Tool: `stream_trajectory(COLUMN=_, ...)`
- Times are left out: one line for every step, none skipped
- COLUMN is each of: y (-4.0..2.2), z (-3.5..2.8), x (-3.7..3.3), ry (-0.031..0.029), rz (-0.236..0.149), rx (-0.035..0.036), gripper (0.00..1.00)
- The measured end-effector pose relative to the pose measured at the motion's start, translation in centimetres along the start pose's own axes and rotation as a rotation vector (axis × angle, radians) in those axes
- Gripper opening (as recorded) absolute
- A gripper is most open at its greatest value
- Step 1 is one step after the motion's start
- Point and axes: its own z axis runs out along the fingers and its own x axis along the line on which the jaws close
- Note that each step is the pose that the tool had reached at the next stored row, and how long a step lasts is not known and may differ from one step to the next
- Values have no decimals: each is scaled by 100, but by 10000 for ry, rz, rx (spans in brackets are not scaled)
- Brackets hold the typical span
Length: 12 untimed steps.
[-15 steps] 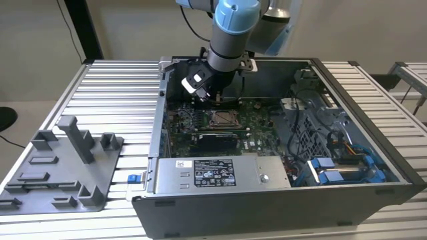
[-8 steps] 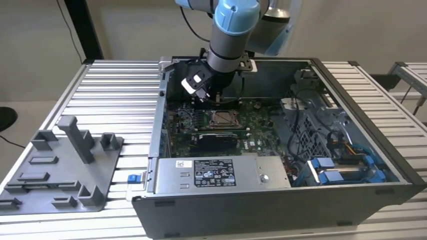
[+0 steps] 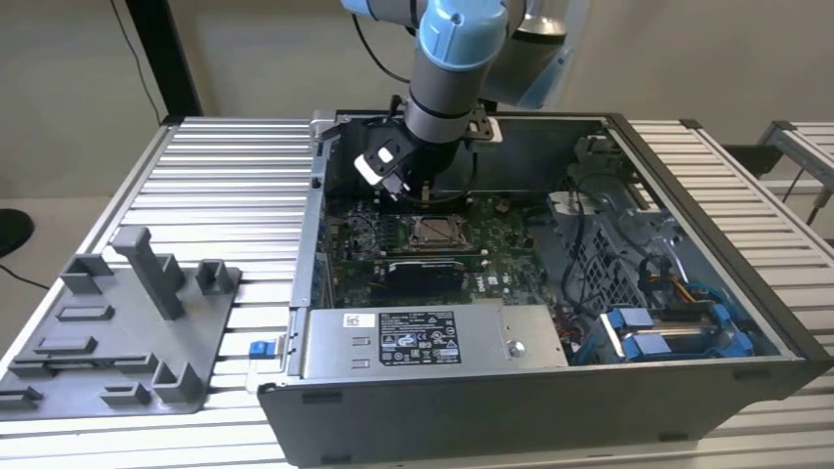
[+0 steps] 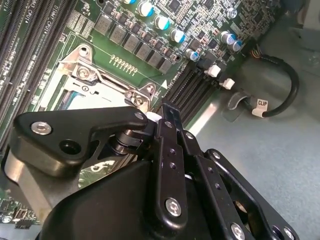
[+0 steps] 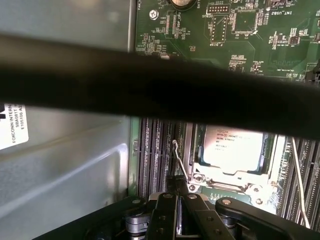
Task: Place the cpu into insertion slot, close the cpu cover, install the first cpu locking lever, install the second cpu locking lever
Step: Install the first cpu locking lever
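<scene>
cpu [image 5: 234, 149]: seated in insertion slot [image 3: 436, 233] | cpu cover [image 5: 226, 184]: down, flat

Smooth metal cpu [image 5: 234, 150] — glossy silvery metal cpu cover [image 5: 225, 184].

Print stands on the power-supply box label [image 3: 420, 339], a white cable tag [image 4: 262, 104] and the cpu [image 5: 234, 149].
</scene>
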Motion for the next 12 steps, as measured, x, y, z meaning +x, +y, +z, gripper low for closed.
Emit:
stream_trajectory(y=1, z=0, x=0, ry=-1, rz=0, rx=1, gripper=0)
stream_trajectory(y=2, z=2, x=-1, ry=-1, rz=0, rx=-1, gripper=0)
stream_trajectory(y=3, z=4, x=-1, ry=1, rz=0, rx=-1, gripper=0)
stream_trajectory(y=5, z=5, x=-2, ry=1, rz=-1, rx=0, gripper=0)
stream_trajectory(y=7, z=6, x=-2, ry=1, rz=-2, rx=0, gripper=0)
stream_trajectory(y=10, z=6, x=-3, ry=0, rz=-2, rx=0, gripper=0)
stream_trajectory(y=12, z=7, x=-3, ry=0, rz=-1, rx=-1, gripper=0)
stream_trajectory(y=15, z=8, x=-3, ry=1, rz=-1, rx=-1, gripper=0)
stream_trajectory(y=19, z=9, x=-4, ry=1, rz=-1, rx=0, gripper=0)
stream_trajectory(y=22, z=9, x=-4, ry=0, rz=-1, rx=-1, gripper=0)
stream_trajectory(y=25, z=10, x=-5, ry=1, rz=-1, rx=-1, gripper=0)
stream_trajectory(y=28, z=12, x=-5, ry=1, rz=-1, rx=-1, gripper=0)
